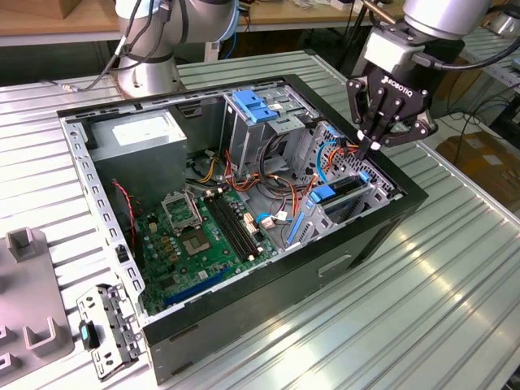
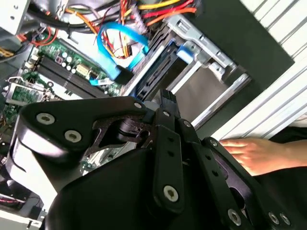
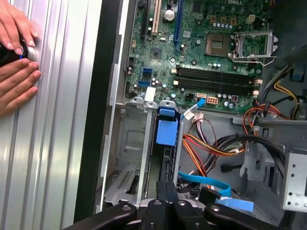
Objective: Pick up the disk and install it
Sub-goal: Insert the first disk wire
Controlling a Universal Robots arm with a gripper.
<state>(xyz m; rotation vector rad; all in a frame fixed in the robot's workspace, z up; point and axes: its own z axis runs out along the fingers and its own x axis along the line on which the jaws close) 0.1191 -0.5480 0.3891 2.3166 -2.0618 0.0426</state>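
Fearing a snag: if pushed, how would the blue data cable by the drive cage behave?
Probably floppy: the blue data cable curves in a loose loop. Likely light, being thin and flat. Its dark connector could catch.

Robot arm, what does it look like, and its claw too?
The arm is made of shiny silver-grey rounded tubes, with a black cable beside it. A grey box sits at its wrist. The gripper is black with white lettering on its body. Its fingers are jointed black bars dotted with round silver screws.
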